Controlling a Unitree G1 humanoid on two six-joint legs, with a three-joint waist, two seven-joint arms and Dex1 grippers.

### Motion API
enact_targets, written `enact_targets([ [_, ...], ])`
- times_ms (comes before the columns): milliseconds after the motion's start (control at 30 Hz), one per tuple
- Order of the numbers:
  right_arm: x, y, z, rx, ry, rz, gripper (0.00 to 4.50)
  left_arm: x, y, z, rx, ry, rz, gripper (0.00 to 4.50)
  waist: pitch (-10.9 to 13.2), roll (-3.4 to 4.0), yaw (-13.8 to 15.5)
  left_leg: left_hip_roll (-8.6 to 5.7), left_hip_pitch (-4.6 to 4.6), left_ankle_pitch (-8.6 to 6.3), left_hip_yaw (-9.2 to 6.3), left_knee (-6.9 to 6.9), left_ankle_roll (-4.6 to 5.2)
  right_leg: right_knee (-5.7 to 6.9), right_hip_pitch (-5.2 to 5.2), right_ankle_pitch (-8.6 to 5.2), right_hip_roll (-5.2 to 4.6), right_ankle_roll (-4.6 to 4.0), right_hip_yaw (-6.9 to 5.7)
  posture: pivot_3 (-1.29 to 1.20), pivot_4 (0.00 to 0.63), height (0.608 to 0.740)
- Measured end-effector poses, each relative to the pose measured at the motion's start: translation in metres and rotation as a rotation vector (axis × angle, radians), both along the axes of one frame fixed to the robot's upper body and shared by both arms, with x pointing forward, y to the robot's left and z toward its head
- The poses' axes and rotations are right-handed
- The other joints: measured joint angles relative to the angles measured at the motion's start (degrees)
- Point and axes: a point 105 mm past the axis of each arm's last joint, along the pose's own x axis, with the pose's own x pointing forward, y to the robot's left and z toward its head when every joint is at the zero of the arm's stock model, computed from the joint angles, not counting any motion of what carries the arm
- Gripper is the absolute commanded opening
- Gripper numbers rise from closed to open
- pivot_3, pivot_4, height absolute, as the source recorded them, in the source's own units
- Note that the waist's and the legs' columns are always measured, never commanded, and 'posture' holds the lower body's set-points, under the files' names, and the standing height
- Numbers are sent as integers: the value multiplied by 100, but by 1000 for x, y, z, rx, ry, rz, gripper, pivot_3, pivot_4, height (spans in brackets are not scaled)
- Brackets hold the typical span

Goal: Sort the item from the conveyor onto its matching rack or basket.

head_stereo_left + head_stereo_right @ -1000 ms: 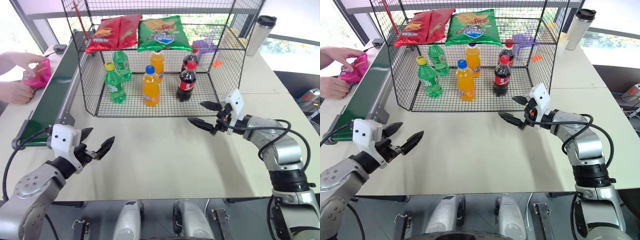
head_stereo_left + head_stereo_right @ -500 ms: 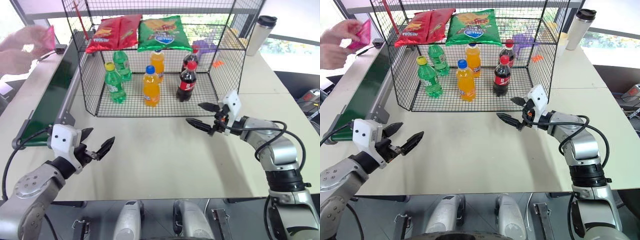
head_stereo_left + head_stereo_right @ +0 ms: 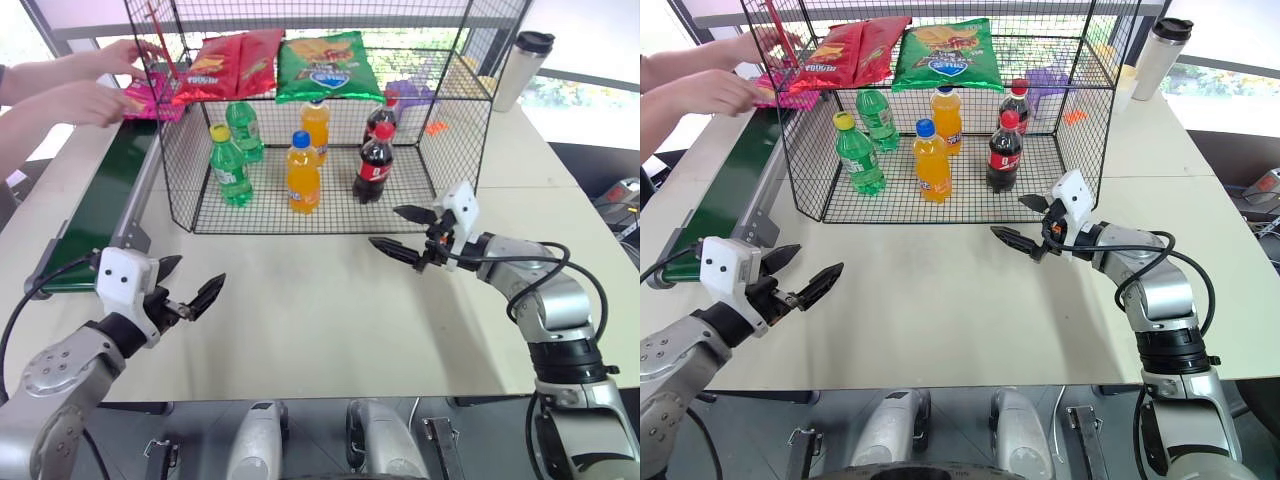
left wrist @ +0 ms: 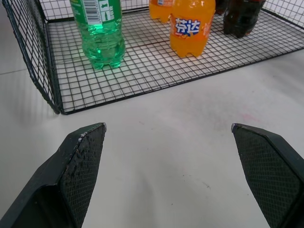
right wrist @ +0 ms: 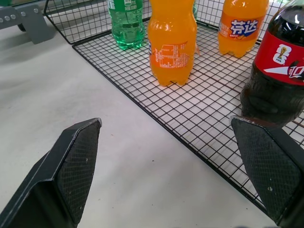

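Ahead, bare table (image 3: 330, 300) before rack (image 3: 200, 225).

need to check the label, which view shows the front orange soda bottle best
The right wrist view: the front orange soda bottle stands close and large on the rack floor, label facing the camera. The left wrist view shows its lower half with a logo. The eye views show it whole but far.

The left gripper (image 3: 190, 289) hangs low over the table's near left part, its two black fingers spread wide and empty, pointing forward and slightly down. The right gripper (image 3: 408, 232) reaches further forward on a bent silver arm, angled toward the left, its fingers likewise wide apart and holding nothing.
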Motion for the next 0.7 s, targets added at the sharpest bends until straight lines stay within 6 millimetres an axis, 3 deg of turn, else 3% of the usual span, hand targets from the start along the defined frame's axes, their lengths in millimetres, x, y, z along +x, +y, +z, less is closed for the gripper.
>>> enact_targets([
  [200,5,4,4,5,-1,20,4500,-5,5,2,15,11,20,4420,0,0,-4,0,0,0,0,0,0,0,0,0,0,0,0,0,150,740],
  [300,7,9,10,24,-4,41,4500,-7,15,20,56,-47,61,4420,0,0,-6,1,1,0,-2,-1,0,0,0,0,2,-1,0,0,150,740],
  [367,7,20,17,72,20,91,4500,-10,33,38,167,-92,118,4420,1,-2,-32,5,0,0,-3,-2,0,1,-3,2,8,-3,0,0,150,740],
  [433,2,34,32,130,42,174,4500,-17,63,68,402,-159,220,4420,2,0,-64,6,1,0,-3,-6,0,1,-6,2,11,-5,-1,0,150,740],
  [500,-3,47,49,168,32,250,4500,-23,84,83,636,-181,291,4420,-2,10,-71,5,2,0,3,-12,0,-3,-7,1,8,-5,0,0,150,740],
  [600,-12,63,66,192,1,346,4500,-32,116,71,1108,-82,286,4420,-4,19,-114,4,2,-2,10,-26,-2,-16,-10,1,2,-6,-1,0,150,740],
  [700,-15,73,62,174,12,388,4500,-34,142,65,1406,-63,289,4420,-5,18,-110,6,-9,-3,7,-25,-3,-24,-15,1,-5,-7,-11,0,150,740],
])
